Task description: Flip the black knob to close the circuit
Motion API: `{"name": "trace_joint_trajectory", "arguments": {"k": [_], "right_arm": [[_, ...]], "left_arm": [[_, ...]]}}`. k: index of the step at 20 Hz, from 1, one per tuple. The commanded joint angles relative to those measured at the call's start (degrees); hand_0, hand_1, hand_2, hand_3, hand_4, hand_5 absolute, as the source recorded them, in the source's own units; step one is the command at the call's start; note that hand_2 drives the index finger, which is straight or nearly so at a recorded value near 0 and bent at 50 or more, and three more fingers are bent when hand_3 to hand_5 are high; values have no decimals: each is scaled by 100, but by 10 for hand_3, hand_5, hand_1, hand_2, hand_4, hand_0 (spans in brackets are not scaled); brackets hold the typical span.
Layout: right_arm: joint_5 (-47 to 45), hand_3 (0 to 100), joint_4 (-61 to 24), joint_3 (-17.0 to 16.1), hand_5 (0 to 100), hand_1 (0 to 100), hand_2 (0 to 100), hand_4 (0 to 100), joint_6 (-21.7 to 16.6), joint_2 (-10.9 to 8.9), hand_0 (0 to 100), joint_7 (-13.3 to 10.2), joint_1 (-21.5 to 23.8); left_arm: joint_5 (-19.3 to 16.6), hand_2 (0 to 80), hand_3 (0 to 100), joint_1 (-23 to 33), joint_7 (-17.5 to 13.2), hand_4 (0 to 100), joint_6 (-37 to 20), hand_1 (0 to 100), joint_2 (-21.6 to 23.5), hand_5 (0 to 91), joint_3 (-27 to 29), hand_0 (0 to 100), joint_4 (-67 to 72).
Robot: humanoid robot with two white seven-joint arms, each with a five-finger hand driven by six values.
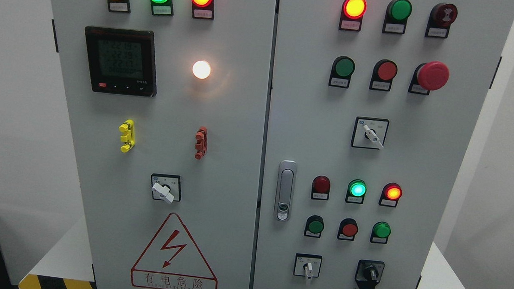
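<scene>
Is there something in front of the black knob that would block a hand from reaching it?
Nothing visible blocks it. The black knob sits uncovered at the lower right of the right door, with a white-handled switch to its left, apart from it. No hand is in view.

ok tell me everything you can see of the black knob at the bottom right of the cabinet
The black knob is a dark rotary switch on a black plate, glossy like plastic, mounted flat on the grey right door near its lower right corner. Its handle stands roughly upright. A white-handled selector sits to its left, green and red buttons above. Nothing touches it; no hand shows.
</scene>
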Motion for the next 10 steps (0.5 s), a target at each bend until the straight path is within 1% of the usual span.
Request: {"name": "trace_joint_trajectory", "arguments": {"k": [1, 10], "right_arm": [[19, 0, 15, 139, 0, 101, 0, 0, -34, -1, 0, -19, 130], [11, 0, 24, 103, 0, 99, 0, 0, -78, -10, 0, -19, 148]], "left_arm": [[-123, 0, 0, 0, 5, 0, -4, 0, 0, 0, -114, 0, 123], [-123, 0, 0, 0, 5, 0, 5, 0, 0, 0, -123, 0, 123]]}}
